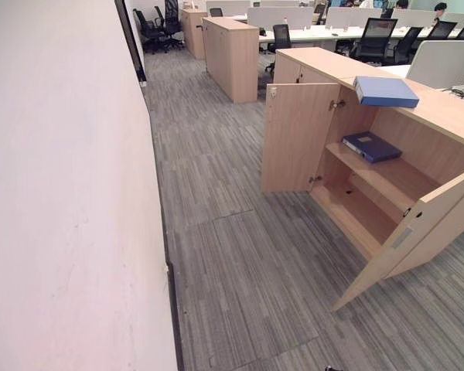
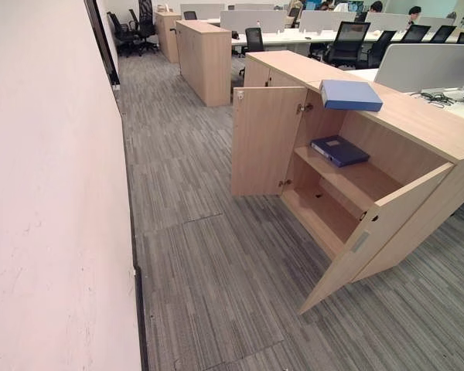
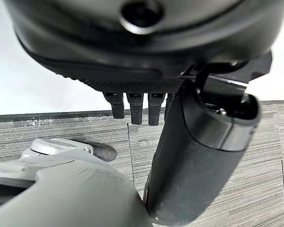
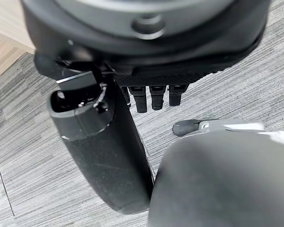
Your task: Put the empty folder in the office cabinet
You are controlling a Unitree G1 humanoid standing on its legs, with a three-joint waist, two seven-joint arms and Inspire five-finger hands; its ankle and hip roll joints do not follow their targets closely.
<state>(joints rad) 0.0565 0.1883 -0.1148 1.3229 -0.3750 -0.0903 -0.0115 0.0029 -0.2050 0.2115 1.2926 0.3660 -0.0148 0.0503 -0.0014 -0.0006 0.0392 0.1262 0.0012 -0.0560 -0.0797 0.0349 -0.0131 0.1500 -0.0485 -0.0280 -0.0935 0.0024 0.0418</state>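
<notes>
Left eye view shows the cabinet (image 1: 448,116) with both doors swung wide, so its shelves are free to reach from the front. One dark blue folder (image 1: 371,146) lies flat on the upper shelf inside the cabinet, near the left inner wall and a little turned, and a lighter blue box file (image 1: 385,91) lies flat on top of the cabinet, close to the front edge above the opening. Which of the two is the empty one I cannot tell; if it is the folder inside, the placing looks already done, and this is only my judgement. The left hand (image 3: 132,106) hangs over the carpet (image 1: 216,232) away from the cabinet, fingers straight and relaxed, holding nothing. The right hand (image 4: 154,97) hangs the same way, also released and with nothing in it, with a corner of light wood near it. The left door (image 1: 298,135) stands out square from the cabinet and the right door (image 1: 417,232) leans far out toward the robot, so its outer edge narrows the way in. Beside the left door the carpet is wide and free up to the wall (image 1: 62,193). The lower shelf of the cabinet looks bare.
</notes>
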